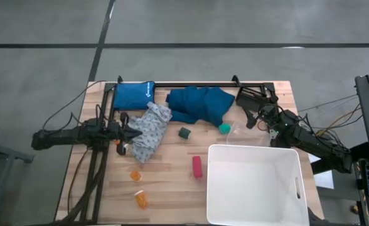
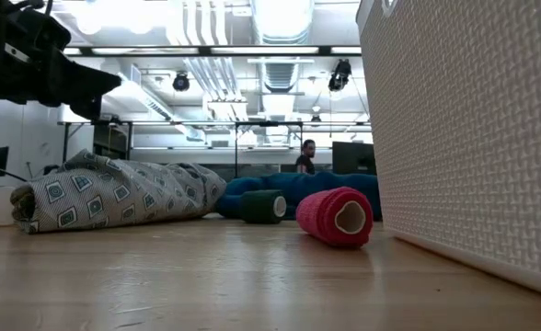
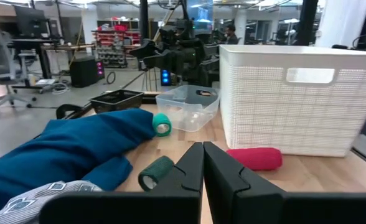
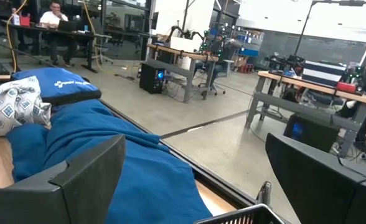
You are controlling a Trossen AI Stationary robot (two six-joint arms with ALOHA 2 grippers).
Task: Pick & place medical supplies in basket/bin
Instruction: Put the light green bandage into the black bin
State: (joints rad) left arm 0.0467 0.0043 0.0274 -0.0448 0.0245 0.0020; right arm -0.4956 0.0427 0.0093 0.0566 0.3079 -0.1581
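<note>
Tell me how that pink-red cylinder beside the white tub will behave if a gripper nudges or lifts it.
The pink-red cylinder lies on its side on the bare wood, so a sideways nudge would probably set it rolling. Its hollow core and wrapped, textured surface suggest a light bandage roll that may squash slightly under the fingers rather than slip. The white tub close beside it would likely stop a roll that way.
</note>
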